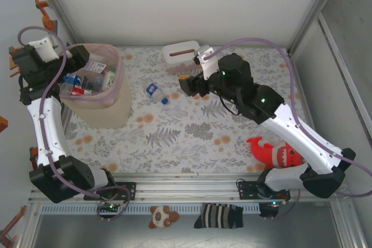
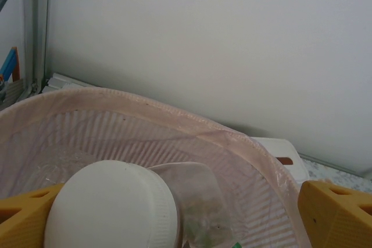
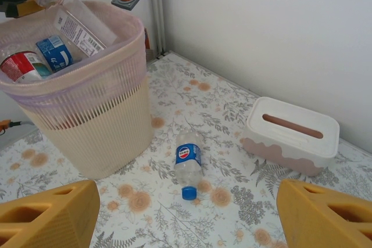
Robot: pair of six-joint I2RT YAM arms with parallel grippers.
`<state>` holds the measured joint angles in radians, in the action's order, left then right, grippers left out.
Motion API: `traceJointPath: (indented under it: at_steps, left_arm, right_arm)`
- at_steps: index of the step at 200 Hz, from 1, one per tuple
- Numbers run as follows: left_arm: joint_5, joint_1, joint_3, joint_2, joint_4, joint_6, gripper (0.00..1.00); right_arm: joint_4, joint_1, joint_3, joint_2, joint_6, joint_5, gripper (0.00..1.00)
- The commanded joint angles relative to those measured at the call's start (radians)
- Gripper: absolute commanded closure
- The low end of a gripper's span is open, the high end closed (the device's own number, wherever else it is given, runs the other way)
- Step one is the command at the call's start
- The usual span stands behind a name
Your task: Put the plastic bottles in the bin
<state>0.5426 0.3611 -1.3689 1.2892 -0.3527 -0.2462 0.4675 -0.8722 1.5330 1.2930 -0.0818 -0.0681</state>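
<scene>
The bin (image 1: pixel 107 108) stands at the left with several plastic bottles (image 1: pixel 81 82) inside it. My left gripper (image 1: pixel 79 61) hovers over the bin's rim (image 2: pixel 174 114), its jaws open. A clear bottle with a white cap (image 2: pixel 110 207) lies between them against the left finger (image 2: pixel 23 219), well apart from the right finger (image 2: pixel 337 213). That bottle (image 3: pixel 75 21) leans tilted in the bin mouth. A blue-labelled bottle (image 3: pixel 189 158) with a blue cap lies on the table right of the bin (image 3: pixel 93 126). My right gripper (image 3: pixel 186 219) hangs open above and near it.
A white tissue box (image 3: pixel 293 135) with a slot sits at the back, right of the lying bottle (image 1: pixel 155 91). A red plush shark (image 1: pixel 273 152) lies at the front right. White walls close in the back and both sides.
</scene>
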Motion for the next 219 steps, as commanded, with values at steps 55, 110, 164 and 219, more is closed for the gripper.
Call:
traceJointPath:
  at_steps: [55, 110, 164, 219]
  left_arm:
    - [-0.065, 0.007, -0.078, -0.057, -0.109, 0.073, 0.03]
    - [-0.101, 0.007, -0.107, -0.097, -0.154, 0.091, 0.04]
    - [-0.016, 0.007, -0.121, -0.076, -0.231, 0.092, 0.19]
    - [0.096, -0.008, -0.065, 0.003, -0.309, 0.088, 0.52]
  right_arm:
    - [0.007, -0.004, 0.035, -0.014, 0.002, 0.008, 0.21]
    - [0.007, -0.005, 0.033, -0.016, -0.001, 0.011, 0.21]
    - [0.004, -0.005, 0.03, -0.021, -0.001, 0.012, 0.22]
    - [0.002, -0.005, 0.026, -0.024, -0.006, 0.019, 0.22]
